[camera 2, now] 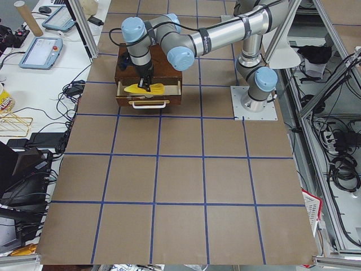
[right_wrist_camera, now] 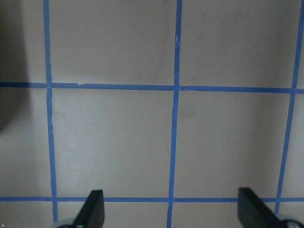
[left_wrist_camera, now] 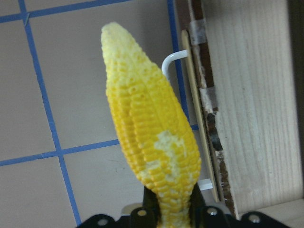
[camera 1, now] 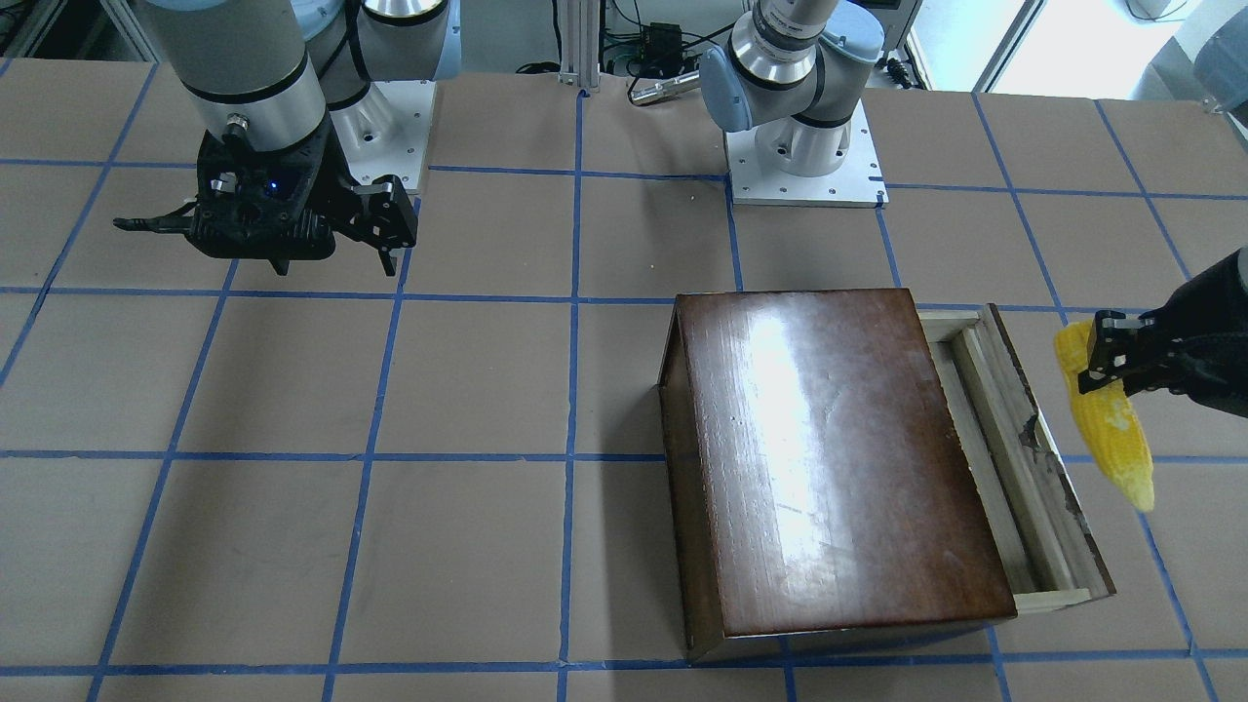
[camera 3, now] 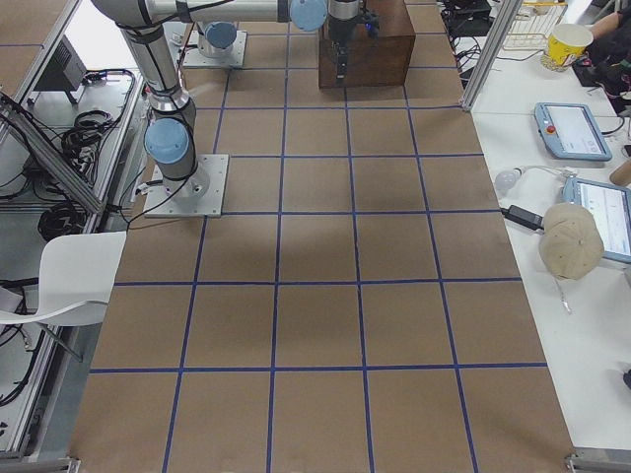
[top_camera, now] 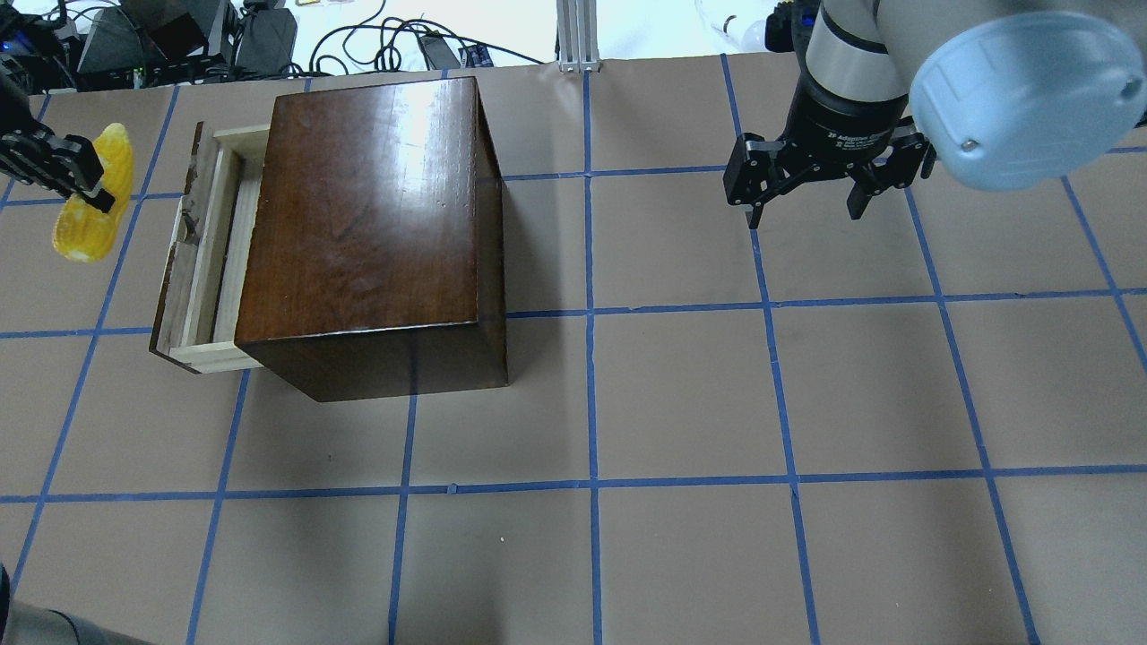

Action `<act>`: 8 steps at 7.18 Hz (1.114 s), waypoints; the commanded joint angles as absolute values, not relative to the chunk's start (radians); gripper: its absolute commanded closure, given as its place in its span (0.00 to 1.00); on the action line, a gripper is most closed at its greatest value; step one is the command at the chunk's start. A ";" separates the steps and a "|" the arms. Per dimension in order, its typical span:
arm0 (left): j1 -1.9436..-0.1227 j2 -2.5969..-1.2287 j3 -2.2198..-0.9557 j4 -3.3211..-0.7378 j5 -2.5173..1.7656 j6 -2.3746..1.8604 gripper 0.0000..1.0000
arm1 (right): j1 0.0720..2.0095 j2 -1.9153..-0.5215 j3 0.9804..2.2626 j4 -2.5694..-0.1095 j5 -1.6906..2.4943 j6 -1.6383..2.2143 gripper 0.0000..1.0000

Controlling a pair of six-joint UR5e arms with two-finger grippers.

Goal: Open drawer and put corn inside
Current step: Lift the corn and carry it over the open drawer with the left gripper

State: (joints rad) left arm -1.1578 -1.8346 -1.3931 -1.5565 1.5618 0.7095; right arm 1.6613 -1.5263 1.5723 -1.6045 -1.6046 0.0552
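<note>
The glossy dark-brown box (top_camera: 367,224) stands on the table with its drawer (top_camera: 202,242) pulled partly out, showing pale wood sides and a worn dark front panel (camera 1: 1048,439). My left gripper (top_camera: 85,175) is shut on the bright-yellow corn (top_camera: 90,210) and holds it in the air just outside the drawer's front. In the left wrist view the corn (left_wrist_camera: 152,142) hangs over the table beside the front panel (left_wrist_camera: 209,118) and its white handle (left_wrist_camera: 173,59). My right gripper (top_camera: 804,202) is open and empty, far from the box.
The table is brown paper with a blue tape grid (top_camera: 591,313). The arm bases (camera 1: 804,156) stand at the robot's edge. Cables and equipment (top_camera: 224,36) lie beyond the far edge behind the box.
</note>
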 commanded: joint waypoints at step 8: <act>-1.224 -1.867 -1.482 -1.503 1.552 0.621 1.00 | 1.661 -1.526 1.572 -1.605 -1.605 0.055 0.00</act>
State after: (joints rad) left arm -1.2248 -1.8647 -1.4740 -1.5056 1.5514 0.6445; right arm 1.6613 -1.5263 1.5723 -1.6045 -1.6046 0.0552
